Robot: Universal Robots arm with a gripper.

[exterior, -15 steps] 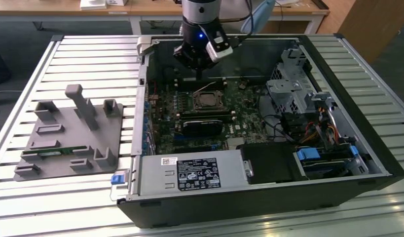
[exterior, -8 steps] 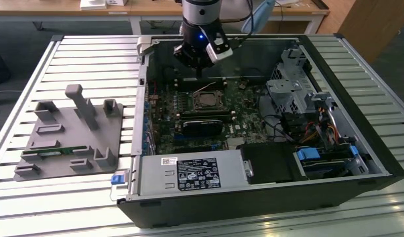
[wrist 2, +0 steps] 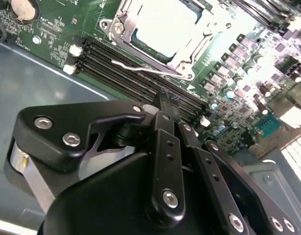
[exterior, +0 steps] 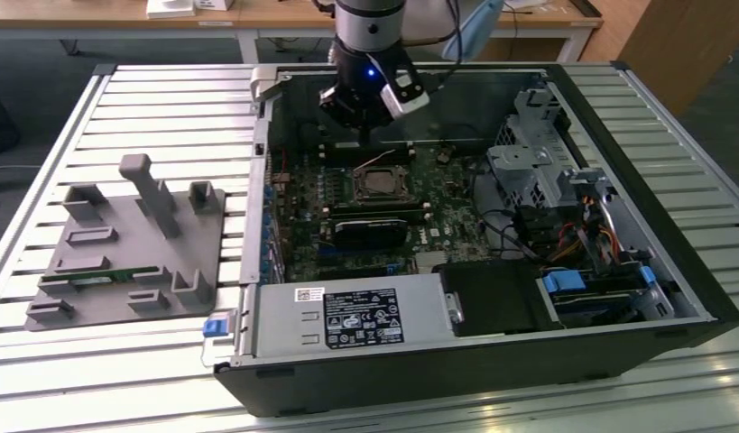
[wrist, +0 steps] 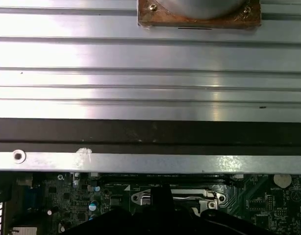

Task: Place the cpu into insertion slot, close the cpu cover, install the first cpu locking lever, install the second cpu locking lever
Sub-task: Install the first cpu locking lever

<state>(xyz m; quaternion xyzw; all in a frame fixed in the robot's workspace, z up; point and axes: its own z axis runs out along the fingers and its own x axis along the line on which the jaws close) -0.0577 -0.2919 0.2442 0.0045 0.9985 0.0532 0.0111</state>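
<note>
Exterior view
- Gripper (exterior: 366,131): hung inside the open case, near the slot (exterior: 379,186) on its far side, and touched nothing.
- Cpu (exterior: 379,188): sat in the slot, a pale square inside a darker rim.

Second wrist view
- Gripper state: the fingers (wrist 2: 165,127) looked pressed together at the tip and held nothing.
- Cpu place: its bright face (wrist 2: 163,24) lay flat in the slot, well past the tip.
- Cover (wrist 2: 122,30): appeared to lie down around the cpu's face.
- Lever (wrist 2: 140,68): a thin wire stood off the slot's edge over the memory slots, between the tip and the cpu, and seemed unlatched.

First wrist view
- Slot (wrist: 175,197): lay just inside the case wall (wrist: 150,161), with the gripper's dark tip (wrist: 163,196) close before it.

Judgement
- Step: cpu seated and cover probably shut, so the first lever was likely in hand.
- Demand: latching so thin a wire would call for the closed tip set squarely on it, clear of the cover.
</note>
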